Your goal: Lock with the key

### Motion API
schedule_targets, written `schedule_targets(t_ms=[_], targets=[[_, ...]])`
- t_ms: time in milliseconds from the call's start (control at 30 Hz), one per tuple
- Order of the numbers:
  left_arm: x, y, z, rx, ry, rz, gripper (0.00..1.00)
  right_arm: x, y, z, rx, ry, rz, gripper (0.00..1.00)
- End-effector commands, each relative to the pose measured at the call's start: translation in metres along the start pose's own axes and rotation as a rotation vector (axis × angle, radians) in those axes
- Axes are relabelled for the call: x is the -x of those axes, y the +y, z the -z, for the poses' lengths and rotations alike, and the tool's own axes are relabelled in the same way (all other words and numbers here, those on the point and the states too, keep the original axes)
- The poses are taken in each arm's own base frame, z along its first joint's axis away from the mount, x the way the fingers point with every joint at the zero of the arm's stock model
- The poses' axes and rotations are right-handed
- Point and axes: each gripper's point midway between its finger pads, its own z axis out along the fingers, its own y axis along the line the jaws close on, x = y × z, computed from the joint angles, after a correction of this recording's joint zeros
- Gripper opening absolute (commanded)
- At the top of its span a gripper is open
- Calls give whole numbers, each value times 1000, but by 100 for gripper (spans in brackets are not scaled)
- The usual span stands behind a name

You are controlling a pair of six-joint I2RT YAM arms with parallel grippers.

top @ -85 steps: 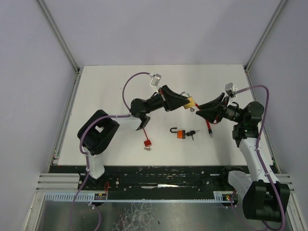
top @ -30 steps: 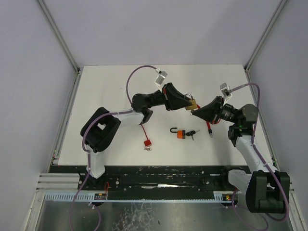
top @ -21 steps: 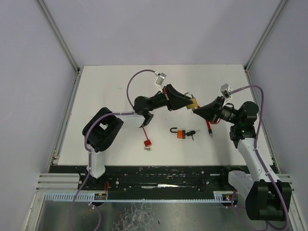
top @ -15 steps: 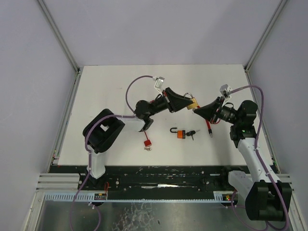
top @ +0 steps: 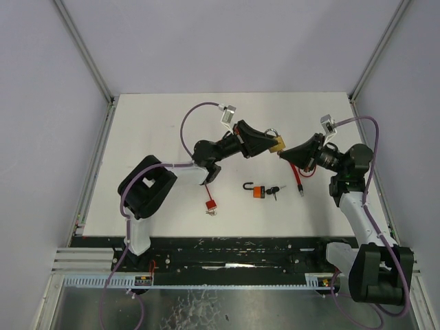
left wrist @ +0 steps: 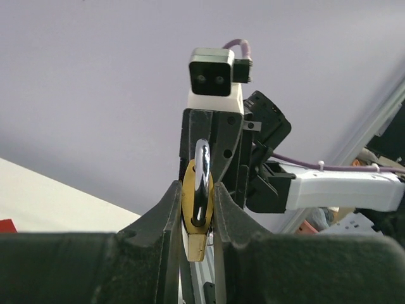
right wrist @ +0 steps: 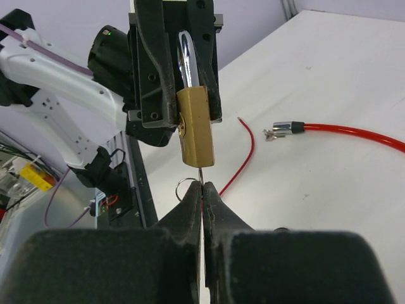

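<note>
A brass padlock [top: 276,144] with a steel shackle hangs in the air over the table's middle. My left gripper [top: 270,142] is shut on it; in the left wrist view the lock [left wrist: 198,209] sits between both pads. In the right wrist view the lock [right wrist: 194,132] is upright with a thin key [right wrist: 201,175] stuck into its bottom. My right gripper [right wrist: 202,187] is shut on that key, its ring showing to the left. From above, my right gripper [top: 282,154] meets the lock from the right.
An orange padlock [top: 257,190] with open shackle and black keys [top: 274,191] lies on the table. A red padlock [top: 212,204] lies lower left. A red cable lock [top: 298,181] lies under my right arm, seen also in the right wrist view [right wrist: 342,130].
Both arms have stayed nearly still with the brass padlock between them. My right wrist has turned and stays at the lock's bottom. My left grip is unchanged; my right gripper has closed.
</note>
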Motion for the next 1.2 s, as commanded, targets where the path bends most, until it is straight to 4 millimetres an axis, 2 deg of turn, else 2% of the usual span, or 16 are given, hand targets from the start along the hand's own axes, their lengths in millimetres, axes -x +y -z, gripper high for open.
schedule_targets(t_ms=[0, 100, 233, 333, 433, 533, 733, 900, 1000, 1167], targets=[[-12, -45, -5, -210, 110, -70, 0, 26, 14, -3, 51, -66, 42, 0], [-2, -38, -3, -176, 81, -31, 0, 26, 11, -2, 29, -57, 74, 7], [15, -27, 3, -103, 3, 28, 0, 24, 5, 1, -36, -18, 157, 36], [29, -19, 11, -44, -63, 61, 0, 29, 4, 6, -94, 14, 279, 51], [40, -11, 17, 17, -124, 92, 0, 31, 0, 11, -131, 64, 380, 57], [42, 6, 19, 107, -159, 154, 0, 26, -4, 16, -131, 114, 527, 63], [40, 49, 22, 344, -185, 234, 0, -4, -14, 19, -46, 190, 806, 66], [32, 81, 26, 584, -188, 239, 0, -7, -34, 22, -126, 261, 939, 66], [28, 88, 26, 671, -179, 215, 0, -6, -37, 23, -153, 268, 943, 66], [21, 88, 21, 692, -168, 216, 0, -15, -42, 25, -155, 281, 960, 66]])
